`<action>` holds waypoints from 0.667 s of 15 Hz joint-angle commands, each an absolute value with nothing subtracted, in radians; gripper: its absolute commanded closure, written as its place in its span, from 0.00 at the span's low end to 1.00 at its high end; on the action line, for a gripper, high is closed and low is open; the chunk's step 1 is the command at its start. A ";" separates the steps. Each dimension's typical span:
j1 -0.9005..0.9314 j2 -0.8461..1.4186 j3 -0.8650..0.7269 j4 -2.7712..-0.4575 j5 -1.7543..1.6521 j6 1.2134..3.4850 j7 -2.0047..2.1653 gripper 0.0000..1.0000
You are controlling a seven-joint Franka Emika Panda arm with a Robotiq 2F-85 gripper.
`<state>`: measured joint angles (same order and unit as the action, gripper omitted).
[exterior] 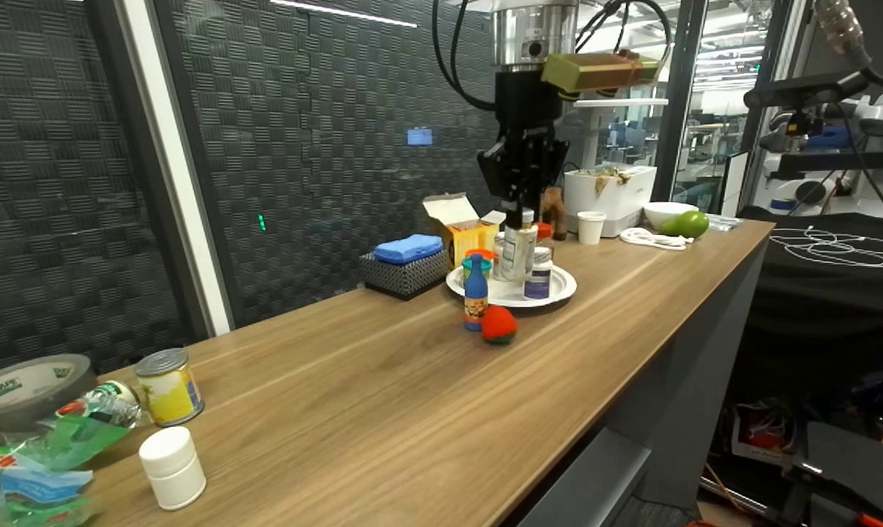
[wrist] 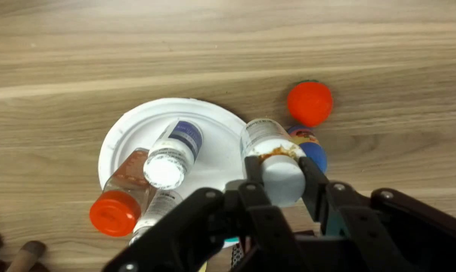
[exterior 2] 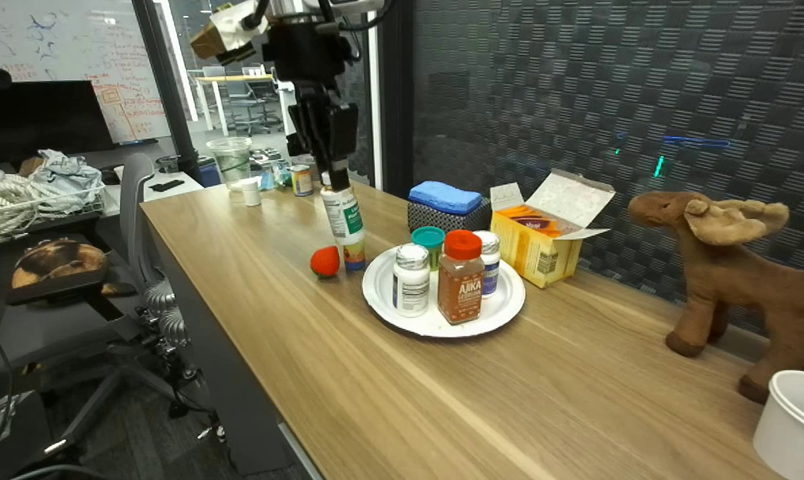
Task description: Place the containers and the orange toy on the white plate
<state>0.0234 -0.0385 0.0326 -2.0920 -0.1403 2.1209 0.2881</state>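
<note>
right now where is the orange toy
In the wrist view, the orange toy lies on the tabletop, right of the white plate, beside the blue bottle.

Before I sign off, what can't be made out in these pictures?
Blue bottle, in an exterior view: top hidden by the held bottle.
Teal cup, wrist view: mostly hidden by the fingers.
Moose, in an exterior view: rear cut off by the right edge.
Held bottle's fine print, in both exterior views: too small.
</note>
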 commanded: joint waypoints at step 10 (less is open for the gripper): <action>-0.008 0.120 -0.022 -1.934 -0.155 2.140 0.285 0.92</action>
